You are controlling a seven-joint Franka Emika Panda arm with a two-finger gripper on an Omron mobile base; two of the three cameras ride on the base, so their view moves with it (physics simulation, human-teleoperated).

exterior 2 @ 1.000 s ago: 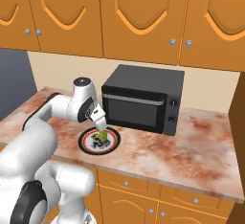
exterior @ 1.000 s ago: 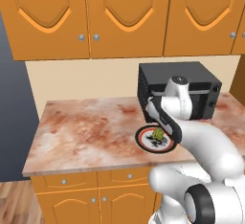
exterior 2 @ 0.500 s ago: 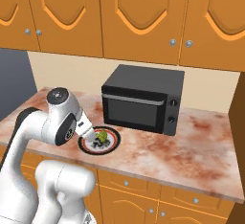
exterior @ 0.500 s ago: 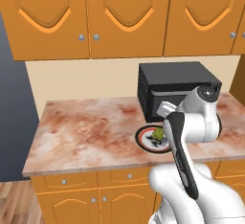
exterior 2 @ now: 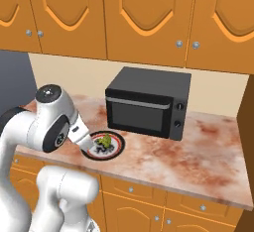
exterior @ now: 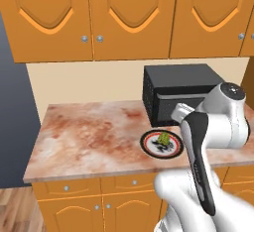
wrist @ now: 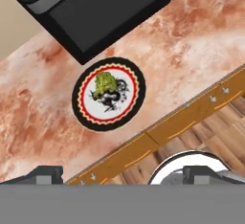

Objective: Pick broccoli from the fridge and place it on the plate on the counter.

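The counter (exterior: 94, 137) stretches wide and bare from its left edge toward its middle, with a plain dark wall beyond that left end. The plate (exterior: 160, 144) sits near the front edge of the counter, just in front of the black microwave (exterior: 183, 89), close to the oven's door but apart from it. In the right base view the stone lies open to the right of the plate (exterior 2: 104, 145), out to the far right end beside a wooden panel (exterior 2: 246, 142). Orange cabinets (exterior 2: 139, 13) hang over the whole run, well above the microwave (exterior 2: 149, 102).

The broccoli (wrist: 105, 83) lies on the plate (wrist: 79, 108), on the white centre and toward the side nearest the microwave (wrist: 95, 7), partly over the dark motif. It is a small bumpy green floret; its stalk I cannot make out from here. From the left base view the broccoli (exterior: 162, 138) shows as a small green-yellow lump; from the right it (exterior 2: 104, 140) sits toward the plate's back.

My gripper (wrist: 123, 175) hangs high above the counter's front edge, fingertips (wrist: 45, 174) spread far apart, let go and holding nothing.
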